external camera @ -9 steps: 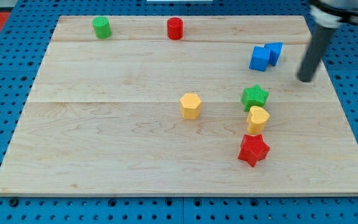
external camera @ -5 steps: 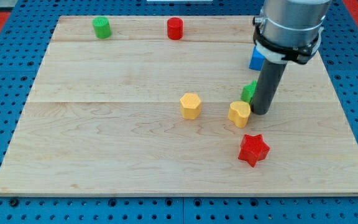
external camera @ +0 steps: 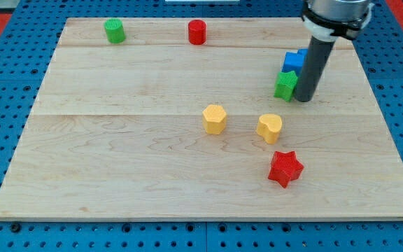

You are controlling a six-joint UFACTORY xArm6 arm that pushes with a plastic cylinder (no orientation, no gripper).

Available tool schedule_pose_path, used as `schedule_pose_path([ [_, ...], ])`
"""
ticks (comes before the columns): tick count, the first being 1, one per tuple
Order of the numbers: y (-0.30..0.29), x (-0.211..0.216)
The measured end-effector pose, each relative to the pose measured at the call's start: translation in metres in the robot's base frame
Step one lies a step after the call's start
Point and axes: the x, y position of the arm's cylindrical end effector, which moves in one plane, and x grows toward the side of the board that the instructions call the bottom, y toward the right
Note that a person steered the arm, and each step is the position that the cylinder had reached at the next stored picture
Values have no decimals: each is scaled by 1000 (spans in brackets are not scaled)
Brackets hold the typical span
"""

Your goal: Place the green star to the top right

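The green star (external camera: 284,85) sits on the wooden board (external camera: 138,154) at the right, partly hidden by my rod. It touches a blue block (external camera: 293,61) just above it. My tip (external camera: 304,99) rests on the board right against the star's right side. The rod rises toward the view's top right.
A yellow heart (external camera: 270,127) and a red star (external camera: 285,168) lie below the green star. A yellow hexagon (external camera: 215,119) sits mid-board. A green cylinder (external camera: 114,31) and a red cylinder (external camera: 197,32) stand along the top edge.
My tip came down to the right of the yellow heart, knocking it left, then moved up and right. The green star slid up with it, against the blue block.
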Motion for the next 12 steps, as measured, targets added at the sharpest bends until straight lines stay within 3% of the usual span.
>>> schedule_pose_path([
  [2,-91,-35],
  [5,-37,-120],
  [8,-31,-141],
  [9,-7,-109],
  [10,65,-128],
  [11,96,-129],
  [12,155,-104],
])
